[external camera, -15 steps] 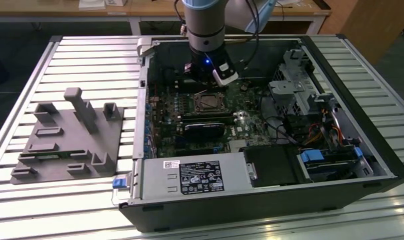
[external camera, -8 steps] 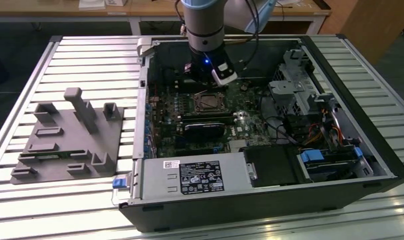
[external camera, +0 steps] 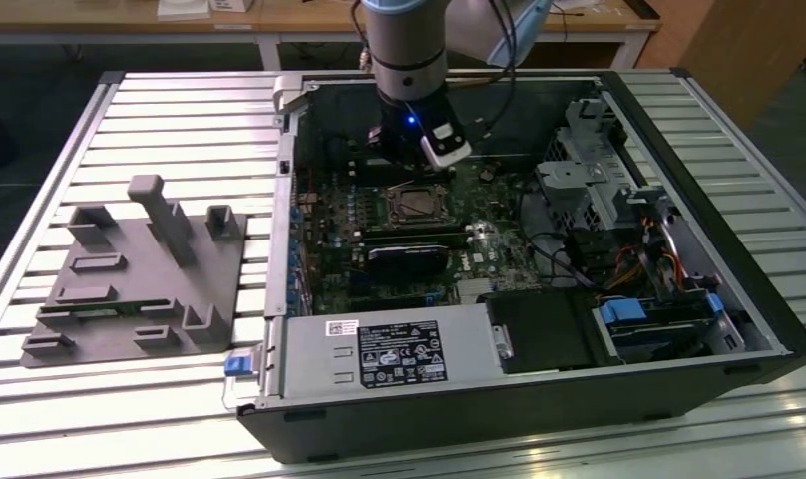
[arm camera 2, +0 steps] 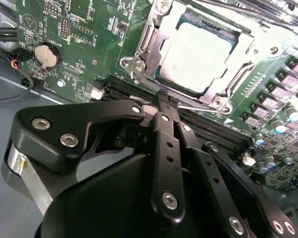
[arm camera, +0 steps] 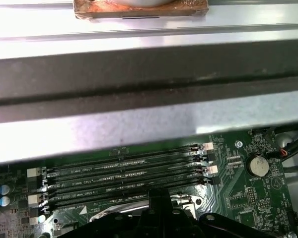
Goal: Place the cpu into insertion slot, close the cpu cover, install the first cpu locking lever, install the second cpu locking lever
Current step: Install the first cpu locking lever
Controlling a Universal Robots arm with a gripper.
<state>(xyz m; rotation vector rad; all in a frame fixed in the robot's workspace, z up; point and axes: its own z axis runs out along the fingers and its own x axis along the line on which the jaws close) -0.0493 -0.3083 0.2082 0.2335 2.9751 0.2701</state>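
Fingertips of the gripper (arm camera 2: 168, 101) stand pressed together with almost no gap in the second wrist view, right at a thin silvery locking lever (arm camera 2: 198, 108) that runs along one edge of the socket. The rod is not actually pinched between them. In the first wrist view the gripper (arm camera: 159, 194) hangs just over the motherboard, beside the row of long black memory slots (arm camera: 124, 173).

Just beyond the fingertips, the cpu (arm camera 2: 198, 52) lies flat in the socket with its pale metal top facing up. The cpu cover (arm camera 2: 150, 39) is folded down around it, framing the chip through its window. A round coin battery (arm camera 2: 45, 54) sits on the green motherboard (arm camera 2: 89, 29), well apart from the socket.

In the exterior view the gripper (external camera: 417, 165) is in the upper centre of the frame, just behind the insertion slot (external camera: 413, 203), carried by the grey arm (external camera: 410, 50) that reaches down into the open computer case (external camera: 537, 399). The case lies on its side on a slatted metal counter (external camera: 177, 130). A grey moulded fixture (external camera: 137, 269) rests on the counter at the exterior view's left, clear of the case.
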